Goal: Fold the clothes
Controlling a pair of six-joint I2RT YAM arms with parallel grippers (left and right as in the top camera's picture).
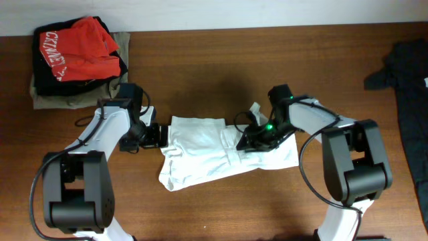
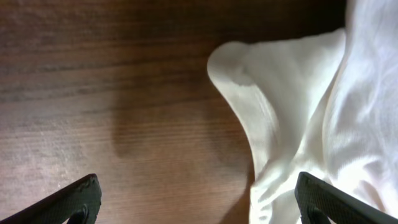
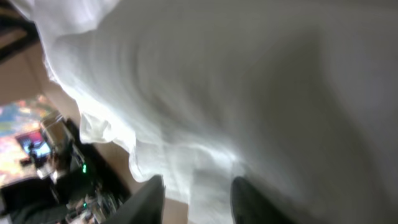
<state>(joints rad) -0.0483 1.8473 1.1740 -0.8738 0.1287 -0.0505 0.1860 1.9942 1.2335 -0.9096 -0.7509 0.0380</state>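
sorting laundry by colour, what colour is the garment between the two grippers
The garment is plain white, clearest in the overhead view.

2 arms (image 1: 100, 130) white, black joints, cables; right gripper (image 1: 245, 141) black; green LED (image 1: 267, 125)

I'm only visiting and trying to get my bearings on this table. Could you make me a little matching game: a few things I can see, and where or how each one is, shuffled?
Things:
1. red garment
2. white garment
3. dark garment
4. left gripper

Places or states:
A. at the right edge of the table
B. open, at the white garment's left edge
C. in the middle of the table
D. on top of the pile in the far left corner

Pairs: 1-D, 2-C, 3-A, 4-B.
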